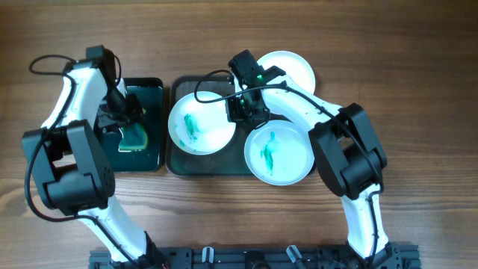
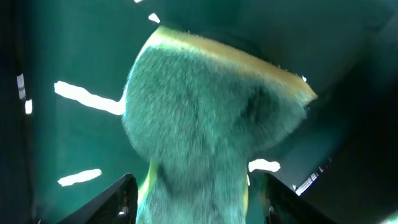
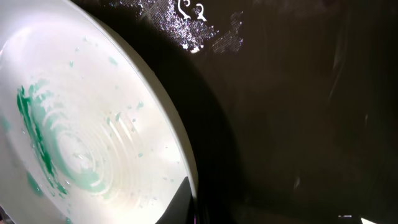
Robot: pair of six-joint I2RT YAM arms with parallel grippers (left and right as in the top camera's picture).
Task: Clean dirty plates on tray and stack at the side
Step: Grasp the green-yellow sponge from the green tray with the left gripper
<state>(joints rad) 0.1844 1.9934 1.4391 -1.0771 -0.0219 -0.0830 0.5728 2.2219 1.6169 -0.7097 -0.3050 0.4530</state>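
The dark grey tray point(image 1: 224, 163) holds a white plate point(image 1: 200, 123) with teal smears on its left side. A pale plate point(image 1: 278, 153) with a teal smear lies on its right side. A clean white plate point(image 1: 290, 69) lies at the tray's far right corner. My right gripper point(image 1: 243, 110) is shut on the right rim of the smeared white plate point(image 3: 93, 143), one finger on its inner side point(image 3: 186, 208). The tray floor point(image 3: 298, 124) shows beside it. My left gripper point(image 1: 123, 113) is closing on a green and yellow sponge point(image 2: 205, 118) over green liquid; its fingers point(image 2: 196, 202) flank the sponge.
A smaller black tray point(image 1: 154, 88) with green liquid stands left of the big tray, with the sponge point(image 1: 136, 136) in it. Both arms reach in from the table's front edge. Bare wooden table point(image 1: 418, 90) lies to the right.
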